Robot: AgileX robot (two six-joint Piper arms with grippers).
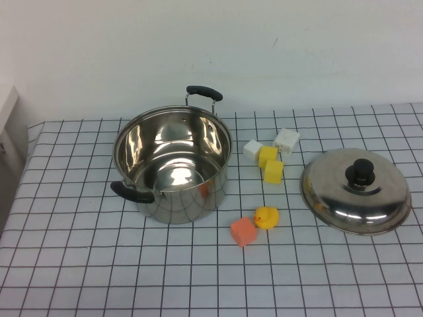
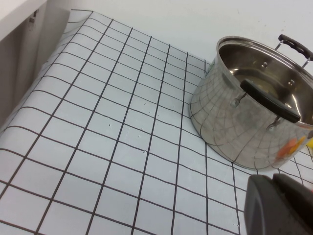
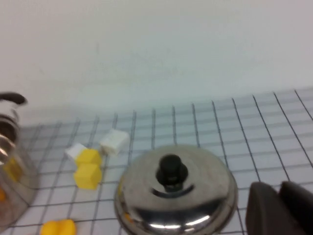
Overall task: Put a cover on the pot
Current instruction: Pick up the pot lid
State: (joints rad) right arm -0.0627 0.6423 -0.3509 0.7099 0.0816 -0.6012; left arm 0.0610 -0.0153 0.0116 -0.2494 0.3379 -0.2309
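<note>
The pot (image 1: 173, 165) is a large shiny steel pot with two black side handles. It stands open and empty at the table's middle left. It also shows in the left wrist view (image 2: 244, 112). The domed steel lid (image 1: 355, 190) with a black knob (image 1: 361, 173) lies flat on the table at the right, apart from the pot. It shows in the right wrist view (image 3: 176, 188). My left gripper (image 2: 274, 180) is shut and empty, raised above the table. My right gripper (image 3: 279, 188) is shut and empty, high above the table. Neither gripper shows in the high view.
Two white blocks (image 1: 286, 140) and two yellow blocks (image 1: 273, 171) lie between pot and lid. An orange block (image 1: 243, 231) and a yellow duck (image 1: 266, 216) lie in front of them. The checked cloth ends at the left edge (image 1: 20, 178).
</note>
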